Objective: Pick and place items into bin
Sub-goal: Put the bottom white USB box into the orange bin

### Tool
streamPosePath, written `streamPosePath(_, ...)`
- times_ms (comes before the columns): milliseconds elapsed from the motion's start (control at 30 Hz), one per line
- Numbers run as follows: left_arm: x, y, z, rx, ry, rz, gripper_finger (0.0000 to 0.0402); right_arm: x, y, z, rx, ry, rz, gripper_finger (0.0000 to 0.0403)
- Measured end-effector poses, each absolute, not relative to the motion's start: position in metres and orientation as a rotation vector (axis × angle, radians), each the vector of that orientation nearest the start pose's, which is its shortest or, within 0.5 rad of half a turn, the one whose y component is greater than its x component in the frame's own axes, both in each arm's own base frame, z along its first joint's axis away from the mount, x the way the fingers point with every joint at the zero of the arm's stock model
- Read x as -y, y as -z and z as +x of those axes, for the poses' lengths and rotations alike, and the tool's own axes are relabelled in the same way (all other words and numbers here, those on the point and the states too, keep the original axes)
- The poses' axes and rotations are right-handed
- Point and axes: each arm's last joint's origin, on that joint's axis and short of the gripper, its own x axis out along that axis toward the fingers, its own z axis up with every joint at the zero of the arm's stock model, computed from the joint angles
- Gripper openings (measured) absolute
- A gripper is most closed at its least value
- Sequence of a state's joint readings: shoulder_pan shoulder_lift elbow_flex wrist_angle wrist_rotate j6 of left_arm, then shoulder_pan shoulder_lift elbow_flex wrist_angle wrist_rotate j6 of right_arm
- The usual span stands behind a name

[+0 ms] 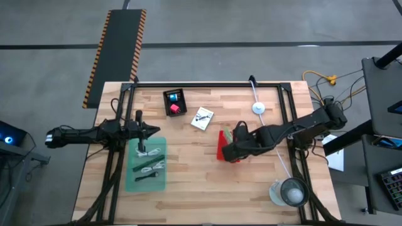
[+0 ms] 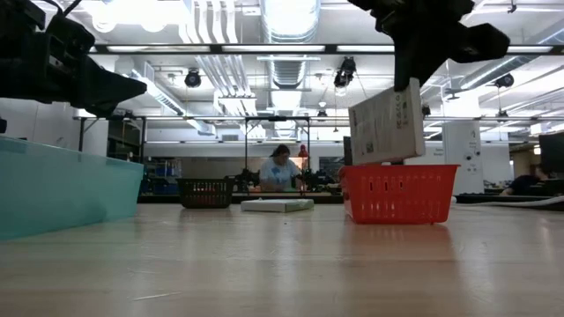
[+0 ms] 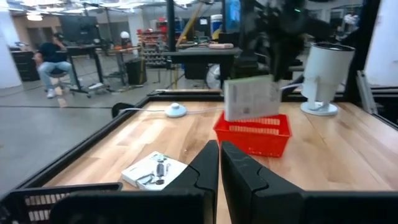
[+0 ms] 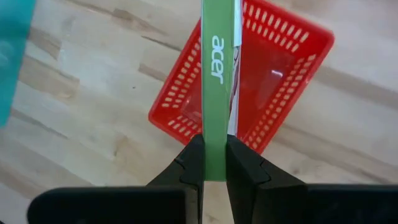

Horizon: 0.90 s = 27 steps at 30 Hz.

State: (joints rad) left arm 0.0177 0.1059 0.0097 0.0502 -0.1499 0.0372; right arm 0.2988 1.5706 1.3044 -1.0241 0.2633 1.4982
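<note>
Holding a flat boxed packet (image 4: 219, 81) edge-on, the right tool (image 4: 214, 163) has its fingers pinched shut on the green spine – the packet hangs over the red basket (image 4: 280, 93), near counter (image 1: 207, 188) centre. In the low view the packet (image 2: 388, 121) tilts above the basket (image 2: 398, 194), not yet inside.

To do it well: probably centre the packet over the basket opening, lower until its bottom edge clears the rim, then release – dropping from a tilt could catch the rim and tip it out.

Left tool (image 3: 219, 163) waits shut and empty at 9 o'clock, over the teal tray (image 1: 146, 166) holding cable pieces (image 1: 152, 166). At 12 o'clock sit a small black bin (image 1: 175, 102) with a red cube (image 1: 174, 108) and a second white packet (image 1: 202, 118). White table lamp (image 1: 290, 192) at 4 o'clock, white puck (image 1: 258, 108) on its cable at 1 – neither blocks the drop.
</note>
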Motion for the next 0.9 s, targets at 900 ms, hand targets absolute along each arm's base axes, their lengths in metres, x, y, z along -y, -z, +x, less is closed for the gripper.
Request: streamPosePath(900, -0.007, -0.167, 0.103, -0.006, -0.208, 0.042, 0.0002, -0.097, -0.242, 0.309, -0.869, 0.912, 0.989, 0.0079)
